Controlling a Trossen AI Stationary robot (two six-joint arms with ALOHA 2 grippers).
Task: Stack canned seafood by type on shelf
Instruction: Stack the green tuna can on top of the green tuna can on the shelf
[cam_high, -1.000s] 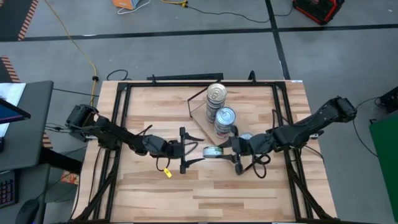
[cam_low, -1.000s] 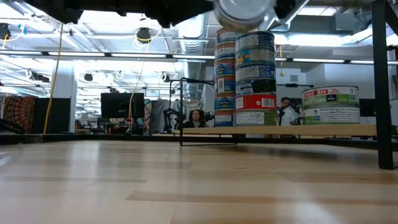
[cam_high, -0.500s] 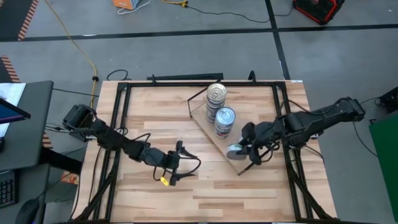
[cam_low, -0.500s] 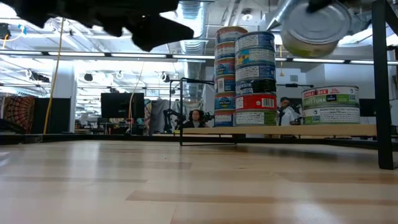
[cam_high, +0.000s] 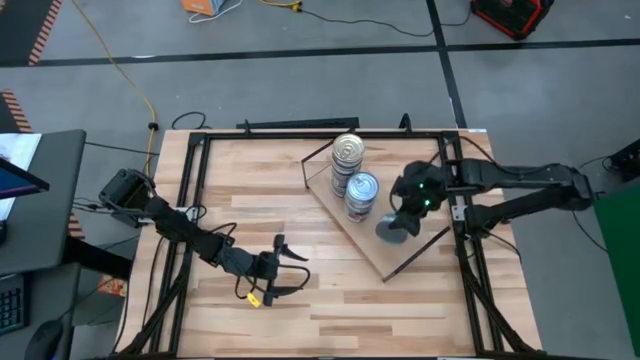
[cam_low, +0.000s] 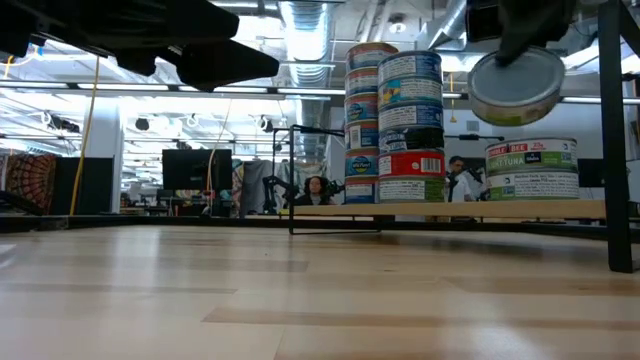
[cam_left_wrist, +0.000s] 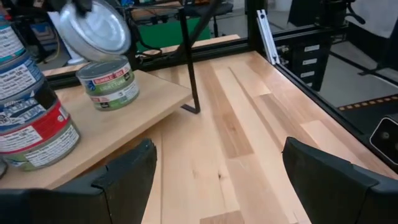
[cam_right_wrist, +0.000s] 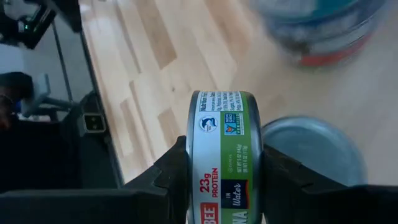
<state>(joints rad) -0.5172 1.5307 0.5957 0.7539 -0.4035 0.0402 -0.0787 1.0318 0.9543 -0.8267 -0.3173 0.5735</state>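
Green-label tin (cam_right_wrist: 226, 155) clamped in right tool (cam_high: 408, 212) above shelf (cam_high: 368, 245); misaligned drop could topple short stack (cam_low: 532, 168). Left tool (cam_high: 277, 268) apart.

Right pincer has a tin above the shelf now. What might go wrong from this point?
1. The right pincer grips the green-labelled tin on edge, tilted; set down like that, it may land crooked on the short green-labelled stack below.
2. The tall stacks stand close by on the shelf; a sideways drift might knock them over.
3. The grip covers only narrow strips of the tin's faces, so it might slip.
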